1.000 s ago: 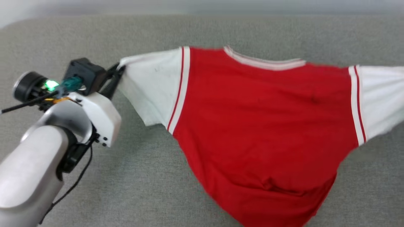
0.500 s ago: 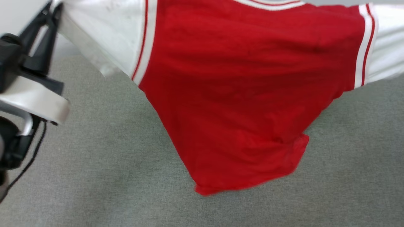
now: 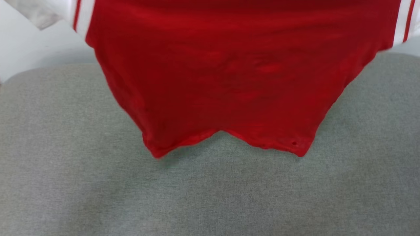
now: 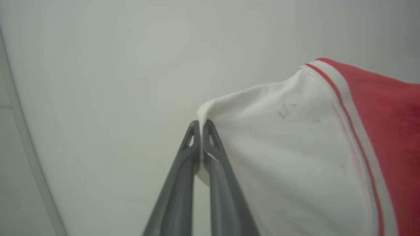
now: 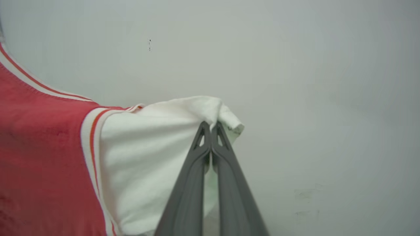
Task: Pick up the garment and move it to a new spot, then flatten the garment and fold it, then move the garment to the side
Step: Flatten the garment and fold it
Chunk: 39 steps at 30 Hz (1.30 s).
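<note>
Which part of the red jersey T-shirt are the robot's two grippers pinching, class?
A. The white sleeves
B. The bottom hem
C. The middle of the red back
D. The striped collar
A: the wrist views show the left gripper and the right gripper each shut on the tip of a white sleeve, while the hem of the jersey T-shirt hangs ungripped in the head view.

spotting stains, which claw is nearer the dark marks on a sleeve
Left. The left claw pinches the sleeve bearing the dark marks; the right claw pinches the other sleeve, across the garment.
</note>
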{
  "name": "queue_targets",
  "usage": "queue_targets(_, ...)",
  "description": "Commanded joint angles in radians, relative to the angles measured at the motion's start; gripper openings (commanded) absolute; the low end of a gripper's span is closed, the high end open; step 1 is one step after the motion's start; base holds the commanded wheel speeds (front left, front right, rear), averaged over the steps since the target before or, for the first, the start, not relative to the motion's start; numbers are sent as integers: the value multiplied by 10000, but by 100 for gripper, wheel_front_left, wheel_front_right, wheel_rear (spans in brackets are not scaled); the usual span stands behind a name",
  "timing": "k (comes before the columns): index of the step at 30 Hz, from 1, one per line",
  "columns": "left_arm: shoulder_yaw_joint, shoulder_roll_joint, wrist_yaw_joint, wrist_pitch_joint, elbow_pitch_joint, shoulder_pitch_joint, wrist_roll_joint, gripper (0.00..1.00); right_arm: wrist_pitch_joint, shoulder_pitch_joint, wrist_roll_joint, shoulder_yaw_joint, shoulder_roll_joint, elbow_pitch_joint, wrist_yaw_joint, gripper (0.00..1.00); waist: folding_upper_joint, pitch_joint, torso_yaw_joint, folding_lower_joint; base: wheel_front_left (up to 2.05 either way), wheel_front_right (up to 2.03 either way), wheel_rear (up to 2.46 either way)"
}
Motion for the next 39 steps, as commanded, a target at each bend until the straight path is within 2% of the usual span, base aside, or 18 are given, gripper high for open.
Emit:
queue_targets(1, 80, 55, 21, 11, -12, -186, -38, 0, -118, -279, -95, 36, -31, 41, -5, 0, 0, 221, -87, 1, 0, 0, 0)
queue_targets(6, 301, 126, -336, 46, 328, -1024, -392, 0, -444, -1268, -260, 319, -44, 515, -3, 0, 0, 1073, -235, 1, 0, 0, 0)
queue_targets(13, -96, -159, -1281, -73, 1887, -3414, -493, 0, -1110, -3419, -614, 946, 18, 1837, -5, 0, 0, 2552, -390, 1, 0, 0, 0)
queue_targets(19, -674, -1053, -1946, 140, 3616, -5973, -662, 0, -1699, -5459, -991, 1415, 332, 3653, -5, 0, 0, 3850, -368, 1, 0, 0, 0)
queue_targets(22, -982, -1540, -2141, 82, 4395, -7166, -456, 0, -2007, -6449, -1220, 1697, 342, 4411, -5, 0, 0, 4448, -265, 1, 0, 0, 0)
queue_targets(28, -1265, -2403, -2346, -770, 6103, -9191, -38, 0, -2941, -8196, -2040, 1911, 764, 5911, -5, 0, 0, 5339, -97, 1, 0, 0, 0)
queue_targets(34, -1559, -3139, -2639, -1520, 7730, -9762, -54, 0, -4238, -8900, -2797, 2082, 1339, 7386, -5, 0, 0, 5736, 95, 1, 0, 0, 0)
queue_targets(39, -1810, -3673, -2726, -2236, 8714, -8973, -168, 0, -4783, -8205, -2854, 2671, 1530, 8260, -5, 0, 0, 5581, 247, 1, 0, 0, 0)
